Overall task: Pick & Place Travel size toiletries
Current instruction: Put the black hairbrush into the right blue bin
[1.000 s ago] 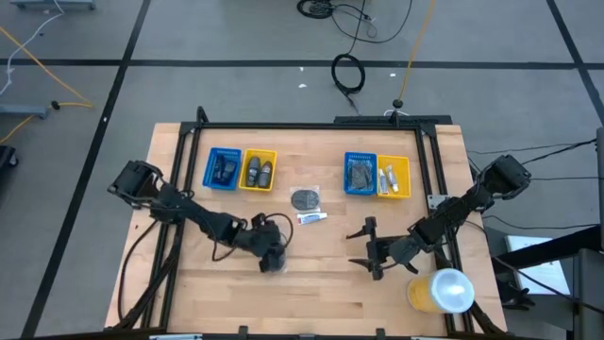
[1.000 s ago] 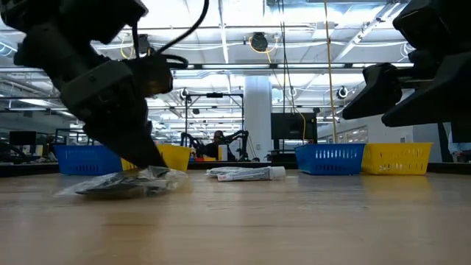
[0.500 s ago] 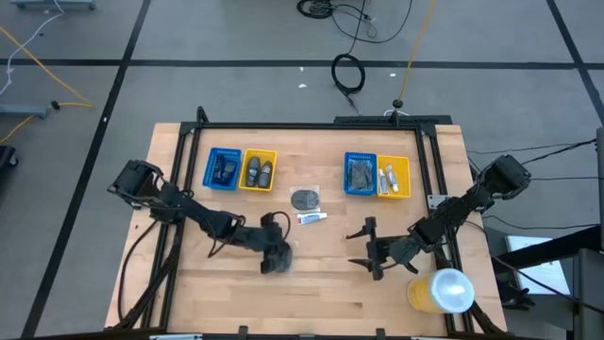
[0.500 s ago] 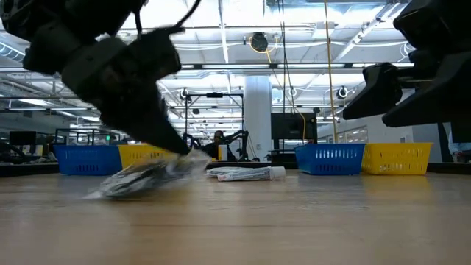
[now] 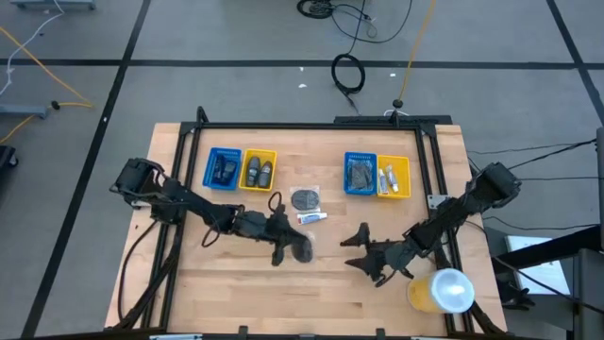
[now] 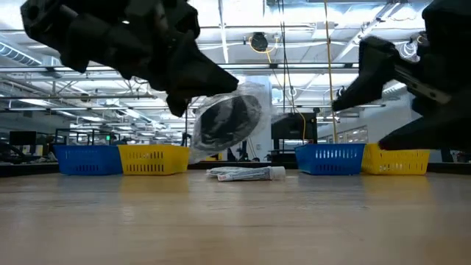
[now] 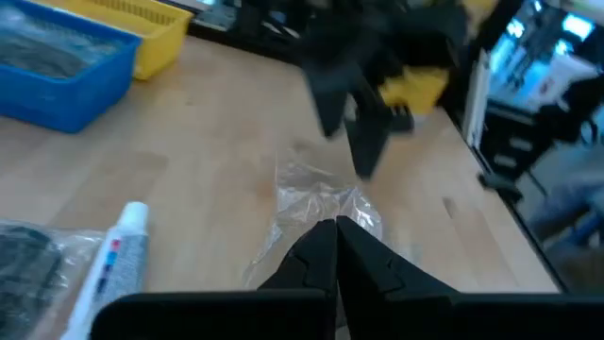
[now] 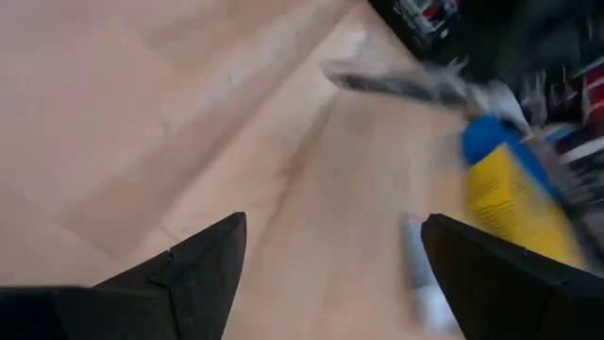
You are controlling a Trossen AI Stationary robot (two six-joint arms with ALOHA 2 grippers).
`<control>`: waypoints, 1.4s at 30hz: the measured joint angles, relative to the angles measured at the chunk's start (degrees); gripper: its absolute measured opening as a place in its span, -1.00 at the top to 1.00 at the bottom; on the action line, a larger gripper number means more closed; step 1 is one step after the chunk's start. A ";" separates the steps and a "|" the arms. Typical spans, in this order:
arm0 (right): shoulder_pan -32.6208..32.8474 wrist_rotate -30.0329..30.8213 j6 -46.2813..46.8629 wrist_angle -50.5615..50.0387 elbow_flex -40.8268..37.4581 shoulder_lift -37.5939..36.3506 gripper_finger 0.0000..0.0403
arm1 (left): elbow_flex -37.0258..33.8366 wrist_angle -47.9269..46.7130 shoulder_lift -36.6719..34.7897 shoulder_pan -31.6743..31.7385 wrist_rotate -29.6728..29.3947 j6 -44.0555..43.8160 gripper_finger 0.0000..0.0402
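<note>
Lifted off table, round clear-wrapped disc (image 6: 229,121), left pincer (image 5: 283,247) pinching crinkly wrap

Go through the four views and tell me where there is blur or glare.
High view: sharp, evenly lit. Low view: bright ceiling lights behind, arms in silhouette, the wrapped disc clear. Left wrist view: soft throughout, the far arm smeared. Right wrist view: heavy motion blur, the yellow tray streaked.

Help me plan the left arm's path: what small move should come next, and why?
Probably carry it toward the right gripper. The left gripper is shut on the wrapped disc, which hangs clear of the table in the low view. The right gripper waits open nearby.
</note>
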 joint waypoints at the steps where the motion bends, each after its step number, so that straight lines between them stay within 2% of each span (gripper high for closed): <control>1: 0.00 1.74 -3.82 0.19 1.29 1.46 -0.52 | 0.23 0.00 0.00 0.64 0.42 -0.60 0.98; 4: -0.11 6.96 -17.66 0.37 5.44 5.62 -0.46 | 0.66 0.01 0.00 2.25 2.57 -2.39 0.99; 9: -1.79 10.18 -36.71 0.39 12.79 11.87 -0.28 | 1.10 0.09 0.00 3.59 2.84 -5.11 0.97; 13: -3.56 10.39 -50.28 1.77 15.71 15.37 -0.16 | 1.10 0.29 0.00 3.74 2.85 -5.58 0.99; 16: -4.96 10.36 -58.63 6.68 16.53 17.07 -0.07 | 1.10 0.44 0.00 3.70 2.93 -5.60 0.97; 21: -6.97 8.42 -68.63 11.61 16.48 17.92 0.06 | 1.10 0.78 0.00 3.70 2.97 -5.73 0.98; 25: -8.43 4.32 -69.55 12.34 16.48 17.94 0.20 | 1.10 1.03 0.00 3.70 2.77 -6.20 0.95; 29: -9.18 -0.41 -62.93 12.06 16.48 17.96 0.42 | 1.10 1.80 0.00 3.70 1.51 -6.37 0.99; 32: -9.15 -1.74 -59.72 12.03 16.48 17.94 0.62 | 1.10 2.73 0.00 3.70 0.77 -6.37 0.97; 38: -9.14 -0.31 -55.92 11.55 16.46 17.94 0.95 | 1.10 2.92 0.00 3.70 0.96 -5.97 0.69; 42: -8.79 5.54 -45.88 12.08 16.45 17.92 0.97 | 1.06 0.57 -1.24 3.40 5.38 -5.15 0.51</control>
